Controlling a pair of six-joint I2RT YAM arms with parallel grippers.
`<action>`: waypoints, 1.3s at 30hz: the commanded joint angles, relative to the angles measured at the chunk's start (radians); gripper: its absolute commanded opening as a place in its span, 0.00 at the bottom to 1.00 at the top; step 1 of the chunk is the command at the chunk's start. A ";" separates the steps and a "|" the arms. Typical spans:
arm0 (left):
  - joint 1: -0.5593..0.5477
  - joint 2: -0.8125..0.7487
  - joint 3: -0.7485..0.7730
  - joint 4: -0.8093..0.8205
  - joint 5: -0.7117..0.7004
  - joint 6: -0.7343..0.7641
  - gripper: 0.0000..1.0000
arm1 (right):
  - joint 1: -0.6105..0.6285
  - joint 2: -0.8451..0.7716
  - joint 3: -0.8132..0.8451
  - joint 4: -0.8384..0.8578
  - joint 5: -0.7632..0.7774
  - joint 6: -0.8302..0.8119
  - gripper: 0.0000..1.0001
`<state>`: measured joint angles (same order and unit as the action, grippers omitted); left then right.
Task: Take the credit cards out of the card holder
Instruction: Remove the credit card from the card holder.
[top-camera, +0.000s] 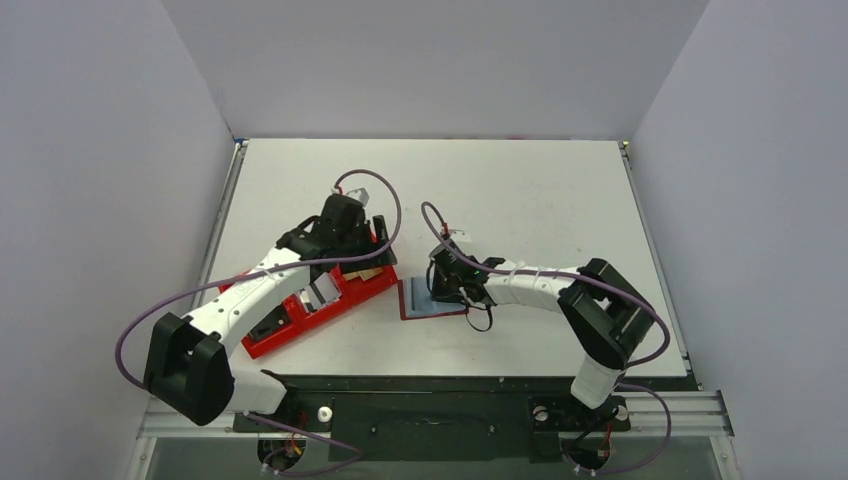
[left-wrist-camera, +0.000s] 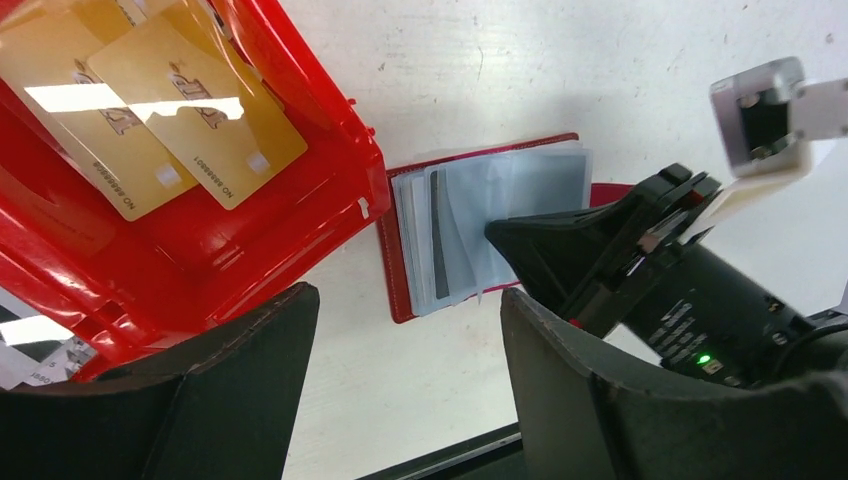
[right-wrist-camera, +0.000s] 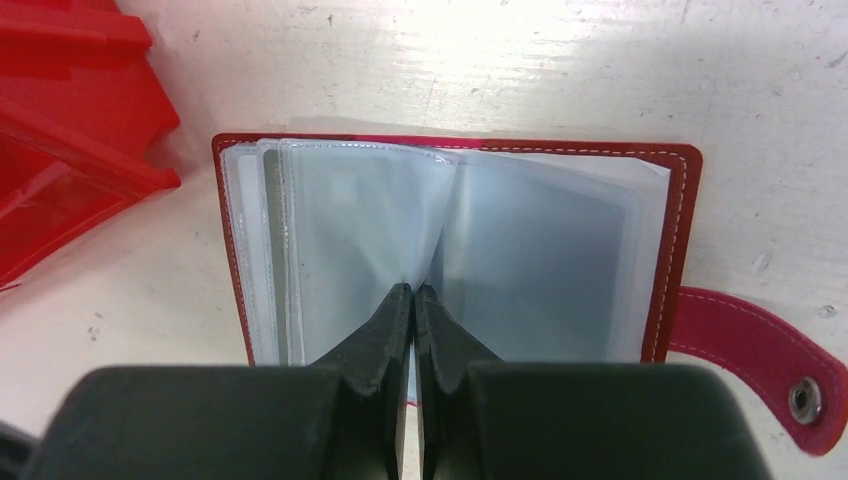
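- While the card holder (right-wrist-camera: 540, 250) lies open and flat on the table (right-wrist-camera: 600, 70), my right gripper (right-wrist-camera: 412, 295) stands directly over it, with the tips at the middle fold where the clear sleeves (right-wrist-camera: 360, 240) meet.
- The jaws of my right gripper are pressed together with only a hair of gap. Whether a thin sleeve is caught between them, I cannot tell.
- The fold runs straight away from my right wrist, so the sleeves fan out to both sides of the tips. The strap tab (right-wrist-camera: 750, 340) sticks out on the right side in that view.
- A dark strip (left-wrist-camera: 437, 235) shows in the stack of sleeves on the tray side. I judge it may be the stripe of a card inside, so the next reach goes to that side.
- My left gripper (left-wrist-camera: 408, 300) hangs partly open and holds nothing, over the end of the red tray (left-wrist-camera: 330, 130). The holder is just beyond its tips, so my right arm is the nearer one.
- Two credit cards (left-wrist-camera: 200, 110) lie overlapping in the tray.
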<state>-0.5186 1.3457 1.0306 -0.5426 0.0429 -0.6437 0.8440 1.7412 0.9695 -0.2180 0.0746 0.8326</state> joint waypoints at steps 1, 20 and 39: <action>-0.020 0.027 -0.020 0.067 0.039 -0.023 0.64 | -0.059 0.000 -0.108 0.127 -0.158 -0.006 0.00; -0.148 0.235 -0.033 0.168 0.086 -0.081 0.39 | -0.169 0.046 -0.248 0.370 -0.380 0.026 0.00; -0.179 0.322 -0.062 0.229 0.087 -0.092 0.39 | -0.180 0.047 -0.266 0.375 -0.371 0.029 0.00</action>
<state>-0.6903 1.6566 0.9810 -0.3763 0.1173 -0.7265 0.6643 1.7435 0.7399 0.2321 -0.3500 0.8806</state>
